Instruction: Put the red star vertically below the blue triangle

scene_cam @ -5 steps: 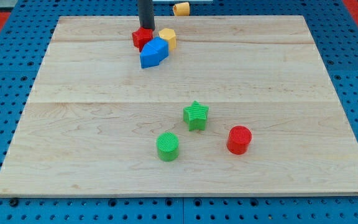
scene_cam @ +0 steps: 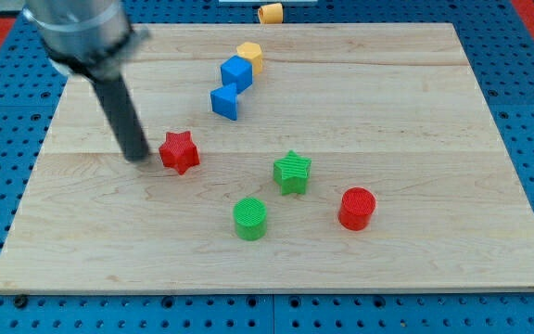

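Observation:
The red star (scene_cam: 180, 151) lies on the wooden board (scene_cam: 434, 111), left of centre. The blue triangle (scene_cam: 224, 102) sits above it and a little to the view's right. My tip (scene_cam: 138, 156) rests on the board just left of the red star, close to it or touching it. A blue cube (scene_cam: 236, 72) stands above the blue triangle, with a yellow block (scene_cam: 250, 55) right behind it.
A green star (scene_cam: 292, 172) sits near the middle, a green cylinder (scene_cam: 250, 218) below it and a red cylinder (scene_cam: 357, 208) to its right. An orange-yellow block (scene_cam: 270, 13) lies off the board at the view's top.
The red star has moved from the top cluster down and left to the board's left-centre. My tip moved down-left with it. The blue triangle and blue cube still stand close together.

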Controlling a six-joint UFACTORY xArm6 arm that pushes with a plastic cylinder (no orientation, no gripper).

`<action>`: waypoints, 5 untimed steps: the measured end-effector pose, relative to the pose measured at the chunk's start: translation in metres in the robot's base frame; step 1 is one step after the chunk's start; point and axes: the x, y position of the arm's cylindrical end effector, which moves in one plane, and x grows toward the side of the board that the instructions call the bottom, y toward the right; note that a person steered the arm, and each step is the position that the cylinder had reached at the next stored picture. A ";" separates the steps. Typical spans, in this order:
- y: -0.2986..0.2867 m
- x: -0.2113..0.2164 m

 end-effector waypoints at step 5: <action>-0.002 -0.070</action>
